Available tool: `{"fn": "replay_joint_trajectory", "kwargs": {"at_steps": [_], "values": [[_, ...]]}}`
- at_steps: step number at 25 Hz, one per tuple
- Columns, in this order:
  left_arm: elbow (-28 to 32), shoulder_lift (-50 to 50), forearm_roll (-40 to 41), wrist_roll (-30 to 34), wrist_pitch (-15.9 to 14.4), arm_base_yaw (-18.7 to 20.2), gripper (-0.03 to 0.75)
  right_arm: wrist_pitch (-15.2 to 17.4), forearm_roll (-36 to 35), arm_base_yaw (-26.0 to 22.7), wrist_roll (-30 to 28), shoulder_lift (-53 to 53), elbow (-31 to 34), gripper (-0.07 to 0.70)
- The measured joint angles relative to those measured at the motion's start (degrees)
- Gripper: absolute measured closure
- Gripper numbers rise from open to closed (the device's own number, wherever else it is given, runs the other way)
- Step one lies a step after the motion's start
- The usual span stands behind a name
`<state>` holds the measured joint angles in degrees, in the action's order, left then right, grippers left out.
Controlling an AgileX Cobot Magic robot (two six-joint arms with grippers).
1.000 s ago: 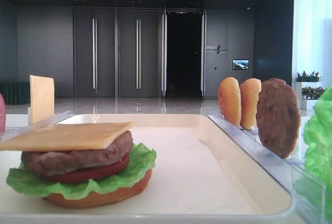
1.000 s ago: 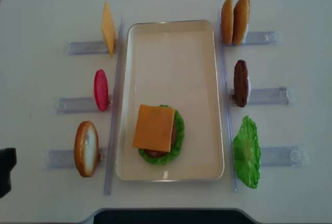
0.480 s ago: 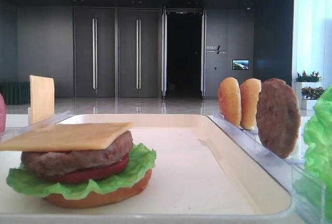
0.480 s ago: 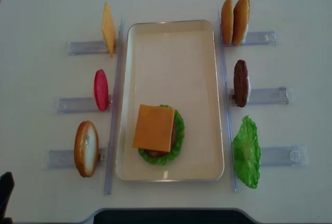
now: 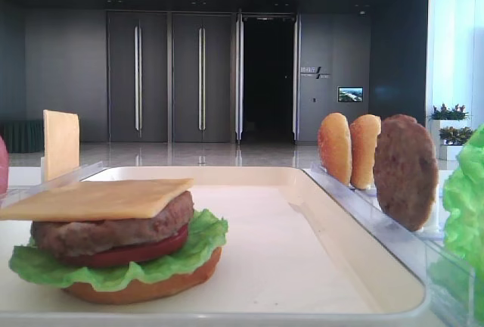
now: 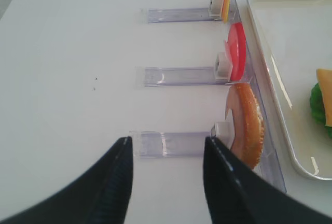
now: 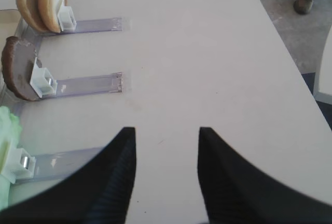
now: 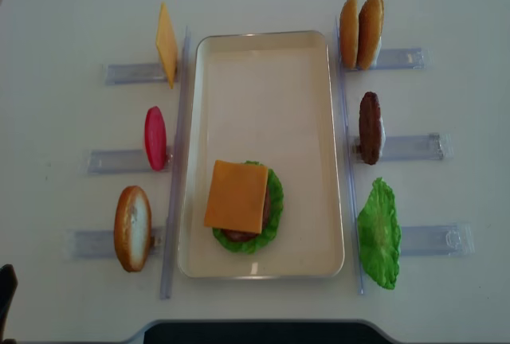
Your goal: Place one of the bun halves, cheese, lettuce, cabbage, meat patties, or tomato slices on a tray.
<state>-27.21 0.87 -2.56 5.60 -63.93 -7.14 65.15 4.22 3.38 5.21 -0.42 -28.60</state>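
Observation:
On the cream tray (image 8: 263, 73) stands a stacked burger: cheese (image 8: 236, 196) on top, then a meat patty (image 5: 113, 232), a tomato slice (image 5: 136, 253), lettuce (image 5: 200, 240) and a bun half (image 5: 144, 285). My left gripper (image 6: 166, 149) is open and holds nothing. It sits on the table side of the holder that carries an upright bun half (image 6: 248, 128), with its fingertips well short of and above that bun. My right gripper (image 7: 167, 136) is open over bare table, right of the holders with two bun halves (image 7: 41, 1), a patty (image 7: 15, 76) and lettuce (image 7: 8, 130).
Left of the tray, clear holders carry a standing cheese slice (image 8: 166, 44), a tomato slice (image 8: 154, 138) and a bun half (image 8: 132, 228). On the right stand two bun halves (image 8: 360, 32), a patty (image 8: 370, 127) and lettuce (image 8: 378, 234). A dark part of the left arm (image 8: 5, 300) shows at the lower left edge.
The dark left arm at the overhead view's lower left edge has slid further toward the near edge. Nothing on the tray or in the holders has moved.

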Motion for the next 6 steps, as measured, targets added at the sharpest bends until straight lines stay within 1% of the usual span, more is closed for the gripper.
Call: {"fn": "replay_joint_trajectory", "kwargs": {"at_steps": [6], "values": [[0.07, 0.0, 0.0, 0.0, 0.0, 0.0, 0.378, 0.0, 0.0, 0.0, 0.0, 0.0, 0.0, 0.326]]}}
